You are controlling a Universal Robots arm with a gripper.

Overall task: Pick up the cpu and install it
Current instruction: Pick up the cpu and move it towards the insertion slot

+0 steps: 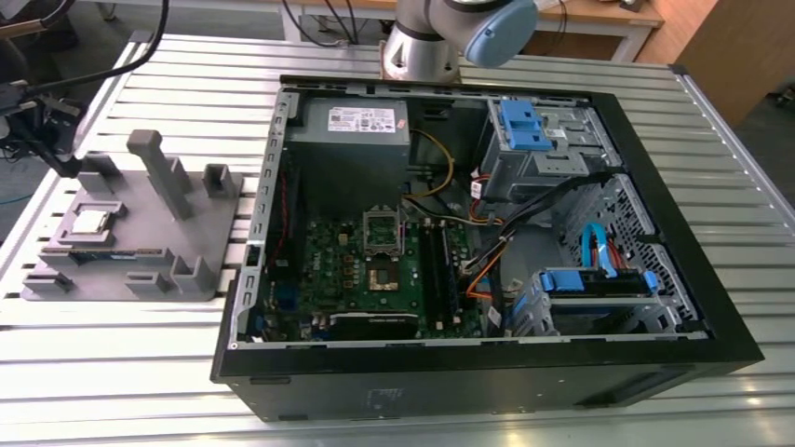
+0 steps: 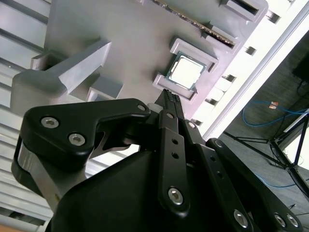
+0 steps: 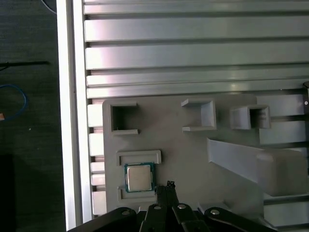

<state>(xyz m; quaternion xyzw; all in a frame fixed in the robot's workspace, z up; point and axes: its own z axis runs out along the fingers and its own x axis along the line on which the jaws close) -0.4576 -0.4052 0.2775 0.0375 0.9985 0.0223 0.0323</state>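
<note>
**Gripper and cpu at the fixture.** In both wrist views the gripper is seen with its slender fingers apparently drawn together, and nothing is held between them. Its tips are poised well above the cpu; they do not touch it. The cpu is seated flat in a square recess of the grey fixture. The fixture is laid on the slatted aluminium table at the exterior view's left, well apart from the open computer case. A tall upright post and several low block walls are raised from the fixture near the recess. The green motherboard is exposed inside the case. The cpu's top is shown as bright silver-grey metal bordered by a narrow greenish edge.
</note>
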